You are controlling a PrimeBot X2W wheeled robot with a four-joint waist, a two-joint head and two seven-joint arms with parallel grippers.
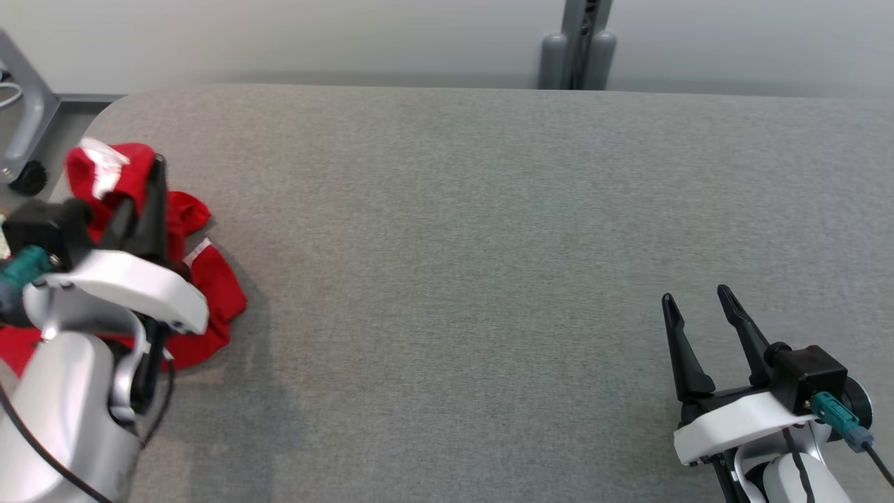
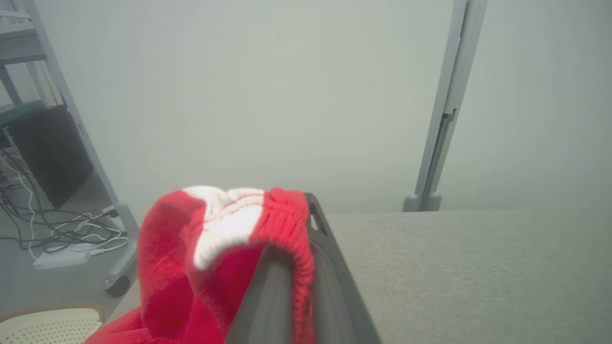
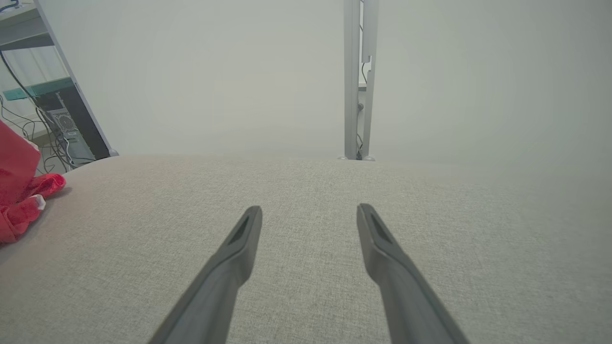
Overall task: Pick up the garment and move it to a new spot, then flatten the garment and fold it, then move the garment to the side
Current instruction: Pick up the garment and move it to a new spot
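We are pinching the red garment (image 1: 209,293) in our closed left gripper (image 1: 150,199).
We are moving that gripper quickly, clear of the table (image 1: 489,244); our right gripper (image 1: 695,293) is hovering spread.

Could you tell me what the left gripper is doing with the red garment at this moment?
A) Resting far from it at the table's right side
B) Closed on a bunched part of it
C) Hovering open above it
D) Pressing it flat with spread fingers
B: the left gripper is shut, with a bunched part of the red garment pinched between its fingers and draped over them.
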